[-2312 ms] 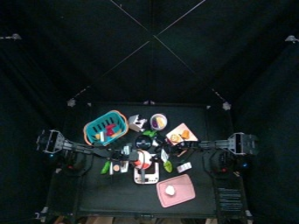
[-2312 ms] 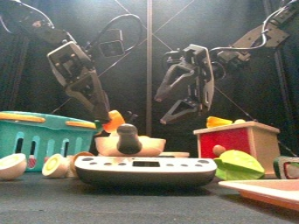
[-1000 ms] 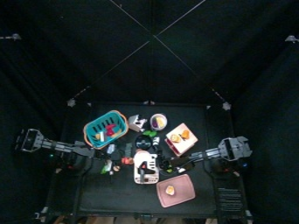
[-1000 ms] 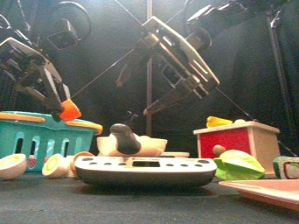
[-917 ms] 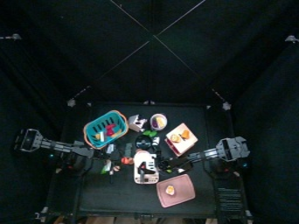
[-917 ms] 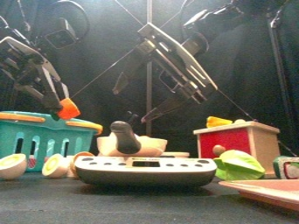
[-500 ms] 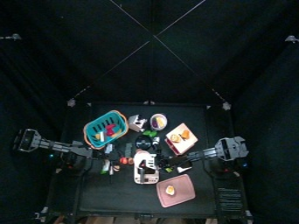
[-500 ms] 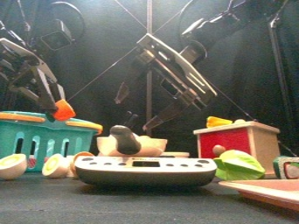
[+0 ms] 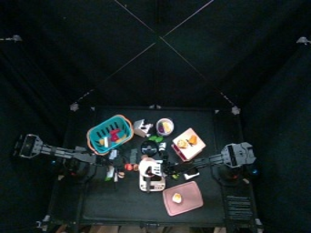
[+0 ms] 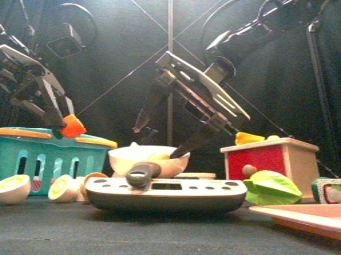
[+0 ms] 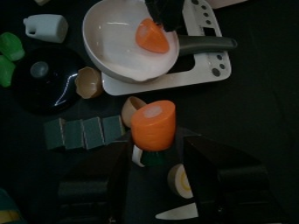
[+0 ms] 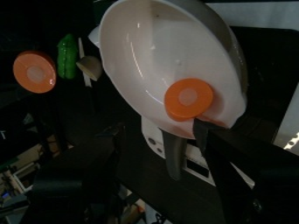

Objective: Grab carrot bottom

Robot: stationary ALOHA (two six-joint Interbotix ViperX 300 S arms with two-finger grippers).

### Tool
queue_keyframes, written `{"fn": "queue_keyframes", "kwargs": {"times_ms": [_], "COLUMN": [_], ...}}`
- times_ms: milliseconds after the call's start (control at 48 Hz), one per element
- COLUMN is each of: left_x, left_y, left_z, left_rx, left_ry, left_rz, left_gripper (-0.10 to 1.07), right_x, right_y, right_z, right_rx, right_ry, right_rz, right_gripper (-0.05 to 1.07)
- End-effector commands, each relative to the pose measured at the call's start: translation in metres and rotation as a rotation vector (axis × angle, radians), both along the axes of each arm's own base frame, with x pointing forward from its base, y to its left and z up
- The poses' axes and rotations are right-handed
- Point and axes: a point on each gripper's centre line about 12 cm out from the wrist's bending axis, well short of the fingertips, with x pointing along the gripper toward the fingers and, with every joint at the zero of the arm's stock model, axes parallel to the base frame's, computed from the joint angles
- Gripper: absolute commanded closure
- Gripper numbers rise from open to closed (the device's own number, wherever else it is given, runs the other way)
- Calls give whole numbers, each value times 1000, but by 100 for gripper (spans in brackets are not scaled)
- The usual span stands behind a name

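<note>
My left claw [image 10: 67, 122] is clamped on the carrot bottom [image 10: 72, 127], lifted clear of the table [image 10: 80, 229] just left of the scale. The other carrot piece [image 11: 151, 35] sits in the white pan [image 11: 122, 39] (on the scale [image 10: 166, 191]). Right claw [image 10: 200, 90] hangs above, jaws spread wide, holding nothing.

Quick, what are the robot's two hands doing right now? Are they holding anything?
Left end effector: closed on an orange carrot piece.
Right end effector: open wide, holding nothing.
</note>
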Motion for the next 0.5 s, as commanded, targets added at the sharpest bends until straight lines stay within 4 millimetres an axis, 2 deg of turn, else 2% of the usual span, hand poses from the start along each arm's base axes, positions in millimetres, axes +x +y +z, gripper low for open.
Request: {"fn": "queue_keyframes", "kwargs": {"times_ms": [0,271,479], "left_x": [2,2,2], "left_y": [1,1,1], "left_z": [4,3,3], "left_rx": [1,-1,-1], "left_ry": [-20,-15,-17], "left_rz": [2,4,4], "left_gripper": [22,22,22], "right_x": [0,-8,-2], "right_y": [-4,-12,-11], "right_z": [12,3,8], "right_rx": [-5,-81,-111], "right_ry": [-27,39,24], "right_rz": [-6,5,27], "right_gripper": [8,8,9]}}
